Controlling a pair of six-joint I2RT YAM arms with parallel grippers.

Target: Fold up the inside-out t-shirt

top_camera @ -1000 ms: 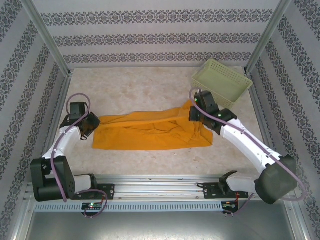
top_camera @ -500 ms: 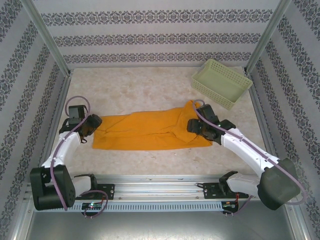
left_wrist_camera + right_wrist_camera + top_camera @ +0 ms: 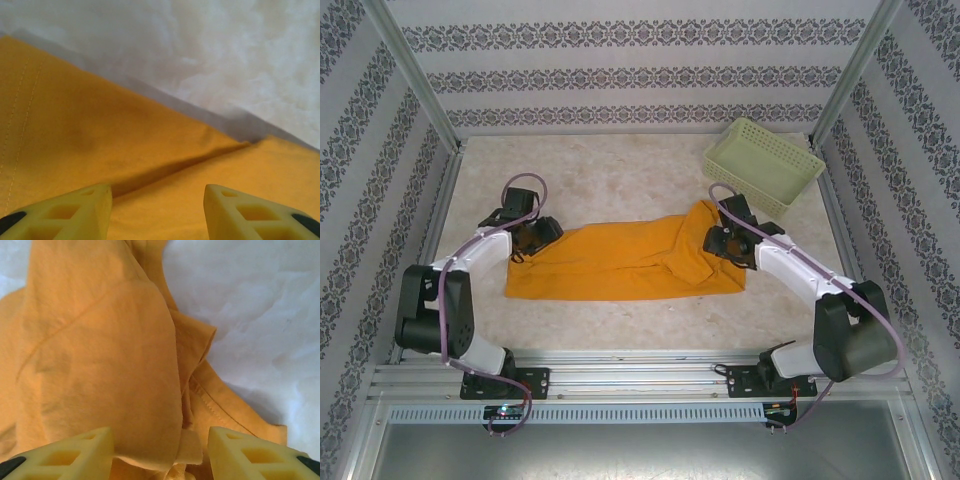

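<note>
The inside-out t-shirt lies as a long orange-yellow band across the middle of the table, its right end bunched and rising toward the back. My left gripper sits at the band's far left corner. In the left wrist view its jaws stand open just above flat cloth with a shallow crease, and nothing is pinched. My right gripper hovers over the bunched right end. Its jaws are open too, with a loose fold of shirt and a stitched hem lying between the fingers.
A pale green lattice basket stands at the back right corner, close behind the right arm. Patterned walls and metal posts enclose the pale table. Bare tabletop lies behind and in front of the shirt.
Both grippers have opened and let go of the shirt. The left gripper moved right and back onto the shirt's far left corner. The shirt's right end has settled lower.
</note>
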